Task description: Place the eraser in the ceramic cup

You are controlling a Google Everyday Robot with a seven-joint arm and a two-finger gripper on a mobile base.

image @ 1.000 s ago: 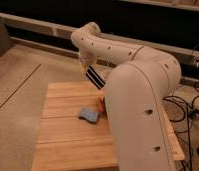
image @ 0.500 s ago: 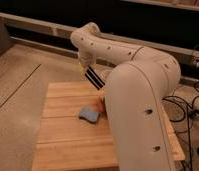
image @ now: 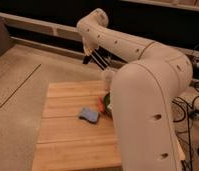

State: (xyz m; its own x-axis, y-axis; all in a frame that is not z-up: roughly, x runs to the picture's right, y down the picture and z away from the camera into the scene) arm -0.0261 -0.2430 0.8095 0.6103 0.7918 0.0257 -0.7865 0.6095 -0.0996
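Observation:
My gripper (image: pixel 87 59) hangs above the far edge of the wooden table (image: pixel 68 135), shut on the eraser (image: pixel 97 60). The eraser is a black block with thin pale stripes and slants down to the right from the fingers. The ceramic cup (image: pixel 109 76), small and whitish, stands at the table's far edge, just below and right of the eraser's lower end. The eraser is above the cup and does not touch it. My own white arm (image: pixel 143 100) covers the right side of the table.
A blue sponge-like pad (image: pixel 89 115) lies mid-table. Beside it are a small orange item (image: pixel 101 104) and a green bowl (image: pixel 108 99), which my arm half hides. Grey floor lies to the left, and cables (image: pixel 193 107) trail on the right.
The arm has risen, carrying the eraser higher and slightly to the right, above the cup. The things on the table have not moved.

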